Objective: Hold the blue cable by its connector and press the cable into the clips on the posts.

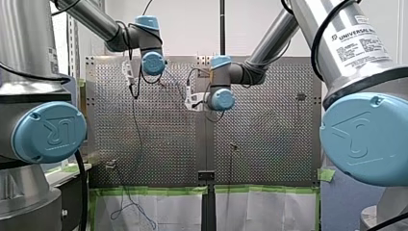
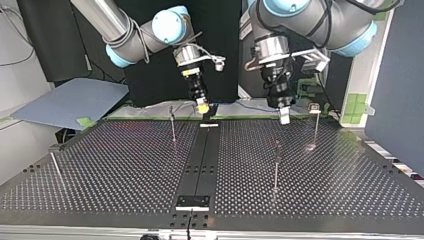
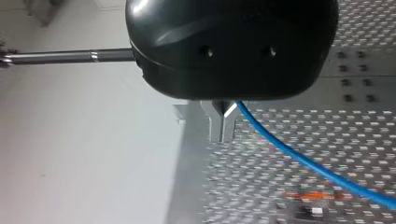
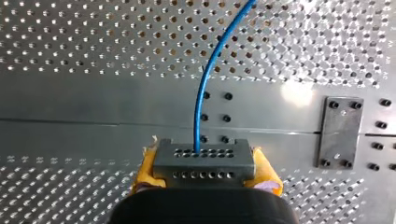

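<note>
My right end effector (image 4: 205, 171) clamps the connector (image 4: 204, 158); blue cable (image 4: 205, 88) leads ahead to my left end effector (image 3: 222, 122) (pinched shut on it).

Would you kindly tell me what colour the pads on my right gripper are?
Yellow; the right wrist view shows the pads best.

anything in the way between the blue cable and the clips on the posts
Nothing visible does. My right gripper is shut on the connector of the blue cable, and in the top view the space between it and the nearest post holds nothing.
</note>
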`<state>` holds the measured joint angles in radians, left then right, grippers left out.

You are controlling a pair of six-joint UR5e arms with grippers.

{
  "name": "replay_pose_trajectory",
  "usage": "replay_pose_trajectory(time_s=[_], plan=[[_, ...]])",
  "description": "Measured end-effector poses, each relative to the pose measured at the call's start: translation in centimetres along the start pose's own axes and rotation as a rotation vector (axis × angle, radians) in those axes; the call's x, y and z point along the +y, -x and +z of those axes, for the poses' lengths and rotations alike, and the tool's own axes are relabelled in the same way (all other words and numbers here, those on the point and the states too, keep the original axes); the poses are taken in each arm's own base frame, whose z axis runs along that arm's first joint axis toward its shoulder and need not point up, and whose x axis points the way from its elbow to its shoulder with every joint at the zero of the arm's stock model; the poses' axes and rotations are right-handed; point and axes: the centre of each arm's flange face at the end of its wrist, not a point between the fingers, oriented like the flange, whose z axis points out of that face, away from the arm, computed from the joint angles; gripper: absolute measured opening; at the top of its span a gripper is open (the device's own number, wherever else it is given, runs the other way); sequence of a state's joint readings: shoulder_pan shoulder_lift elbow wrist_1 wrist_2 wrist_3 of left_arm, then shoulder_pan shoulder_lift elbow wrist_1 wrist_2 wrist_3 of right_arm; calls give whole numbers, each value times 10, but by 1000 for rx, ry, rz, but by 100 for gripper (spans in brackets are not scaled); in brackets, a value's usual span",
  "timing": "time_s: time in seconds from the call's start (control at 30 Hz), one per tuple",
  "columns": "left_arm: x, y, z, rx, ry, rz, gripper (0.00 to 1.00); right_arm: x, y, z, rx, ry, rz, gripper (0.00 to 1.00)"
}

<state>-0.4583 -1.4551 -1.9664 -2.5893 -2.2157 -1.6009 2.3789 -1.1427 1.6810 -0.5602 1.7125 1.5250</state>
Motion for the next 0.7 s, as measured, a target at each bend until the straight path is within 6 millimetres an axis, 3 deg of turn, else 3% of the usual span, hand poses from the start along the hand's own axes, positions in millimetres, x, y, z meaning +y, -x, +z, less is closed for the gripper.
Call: replay_pose_trajectory(time_s=[0.1, 0.2, 0.5, 0.7], plan=[[2, 15, -1, -7, 3, -3, 0, -1, -9, 6, 5, -1, -2, 0], [4, 18, -2, 4, 8, 7, 0, -1, -19, 11, 16, -2, -2, 0], [9, 1, -4, 80, 21, 64, 0, -3, -48, 28, 58, -7, 4, 0], [11, -22, -5, 158, 23, 121, 0, -5, -71, 40, 106, -13, 8, 0]])
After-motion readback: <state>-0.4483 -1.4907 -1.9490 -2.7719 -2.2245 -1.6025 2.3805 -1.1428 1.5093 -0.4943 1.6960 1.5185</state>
